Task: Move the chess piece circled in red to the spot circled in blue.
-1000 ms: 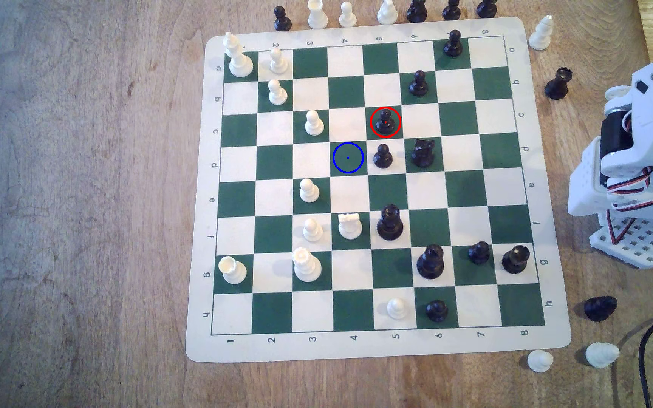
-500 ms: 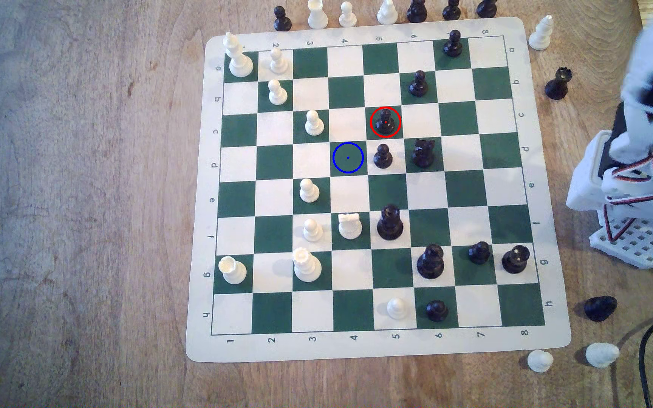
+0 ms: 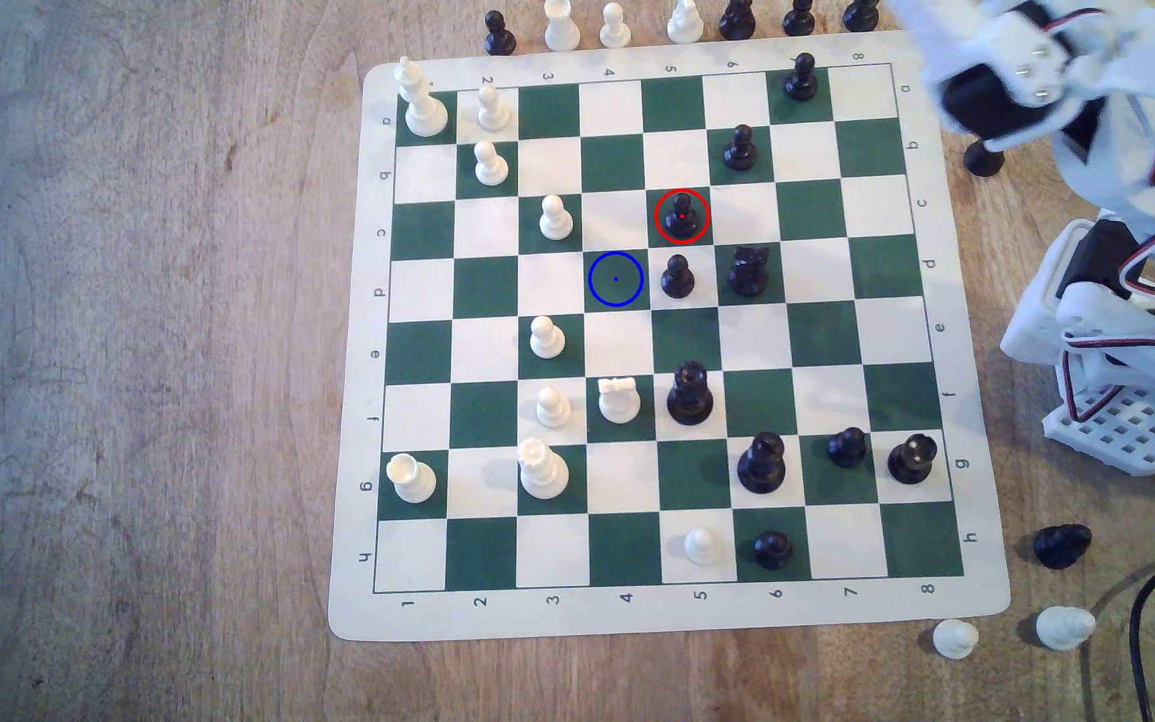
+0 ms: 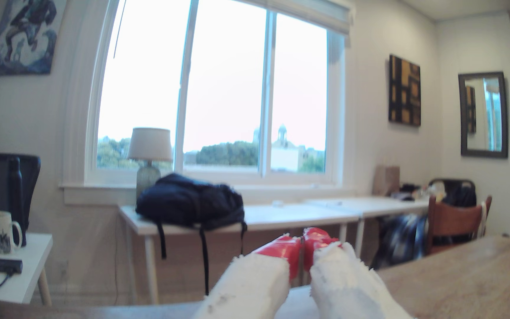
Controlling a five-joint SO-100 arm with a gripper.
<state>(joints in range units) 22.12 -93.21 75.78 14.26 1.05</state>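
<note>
You see the black pawn [image 3: 681,216] ringed red, diagonally adjacent to the blue-ringed green square [image 3: 616,279]; the arm [image 3: 1047,76] blurs at the board's corner

The white arm [image 3: 1075,90] rises from its base [image 3: 1130,430] at the exterior view's right edge, about 3 o'clock in that frame, and bends toward 1 o'clock, where its blurred upper links with black motor housing and red-and-black wires reach across the top right corner. In the wrist view the gripper [image 4: 302,242] points out level rather than down; its two white fingers [image 4: 256,279] with red tips lie nearly together, with only a thin slit between them and nothing held.
</note>
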